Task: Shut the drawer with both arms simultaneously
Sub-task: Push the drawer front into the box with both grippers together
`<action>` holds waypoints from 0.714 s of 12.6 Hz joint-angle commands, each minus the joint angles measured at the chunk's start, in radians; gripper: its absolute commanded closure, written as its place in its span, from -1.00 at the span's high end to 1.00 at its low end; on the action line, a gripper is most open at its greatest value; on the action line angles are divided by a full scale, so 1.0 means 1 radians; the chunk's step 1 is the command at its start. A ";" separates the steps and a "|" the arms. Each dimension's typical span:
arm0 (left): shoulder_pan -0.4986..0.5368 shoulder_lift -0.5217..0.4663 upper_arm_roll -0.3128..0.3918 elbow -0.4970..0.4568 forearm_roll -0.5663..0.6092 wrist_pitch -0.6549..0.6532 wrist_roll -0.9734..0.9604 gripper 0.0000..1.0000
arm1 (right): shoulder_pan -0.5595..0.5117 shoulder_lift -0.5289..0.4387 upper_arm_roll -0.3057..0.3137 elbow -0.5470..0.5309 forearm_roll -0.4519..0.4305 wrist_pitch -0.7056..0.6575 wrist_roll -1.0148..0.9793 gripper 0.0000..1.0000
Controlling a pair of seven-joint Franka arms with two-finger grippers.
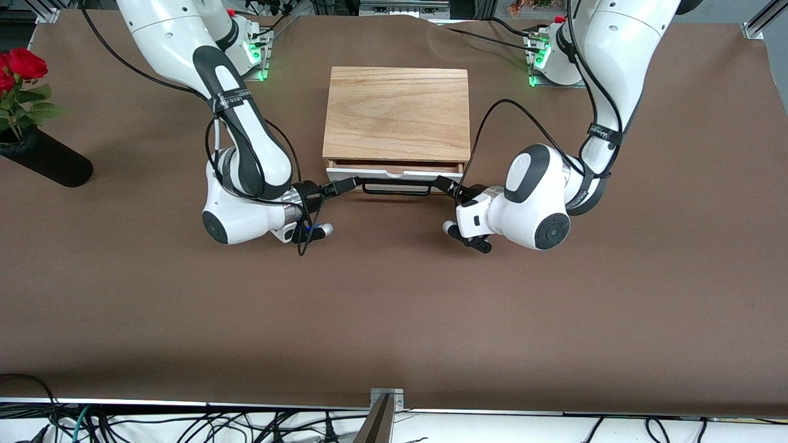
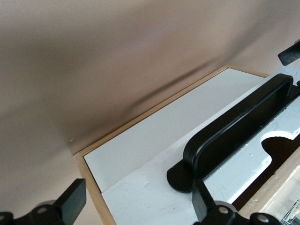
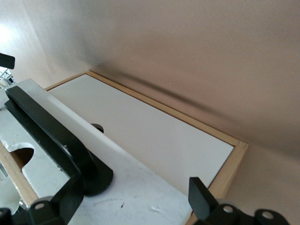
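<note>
The light-wood box [image 1: 397, 114] stands mid-table. Its drawer [image 1: 394, 176] is pulled out a little, with a thin strip of interior showing above the white front panel. The black bar handle [image 1: 396, 189] faces the front camera. My right gripper [image 1: 352, 182] is open at the panel's end toward the right arm. In the right wrist view [image 3: 136, 202] its fingers straddle the panel beside the handle's post [image 3: 93, 176]. My left gripper [image 1: 442, 183] is open at the panel's other end. In the left wrist view [image 2: 139, 206] one finger [image 2: 70, 201] is off the box's edge and the other sits by the handle [image 2: 234, 131].
A black vase [image 1: 46, 161] with red roses [image 1: 21, 64] lies at the right arm's end of the table. Brown table surface [image 1: 394, 307] stretches from the drawer to the front edge, where cables hang.
</note>
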 commanded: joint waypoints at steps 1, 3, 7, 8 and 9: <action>0.008 -0.051 0.002 -0.056 -0.023 -0.039 0.003 1.00 | 0.001 -0.073 0.008 -0.149 -0.015 -0.048 -0.008 1.00; 0.006 -0.049 0.002 -0.058 -0.025 -0.041 0.003 1.00 | 0.003 -0.087 0.010 -0.164 -0.016 -0.048 -0.008 1.00; 0.006 -0.058 0.002 -0.073 -0.023 -0.044 -0.005 1.00 | 0.012 -0.094 0.010 -0.174 -0.021 -0.048 -0.009 1.00; 0.006 -0.063 0.002 -0.082 -0.023 -0.043 -0.005 1.00 | 0.012 -0.094 0.010 -0.163 -0.047 -0.048 -0.011 1.00; 0.006 -0.066 0.002 -0.087 -0.023 -0.044 -0.005 1.00 | 0.012 -0.096 0.010 -0.158 -0.070 -0.048 -0.009 1.00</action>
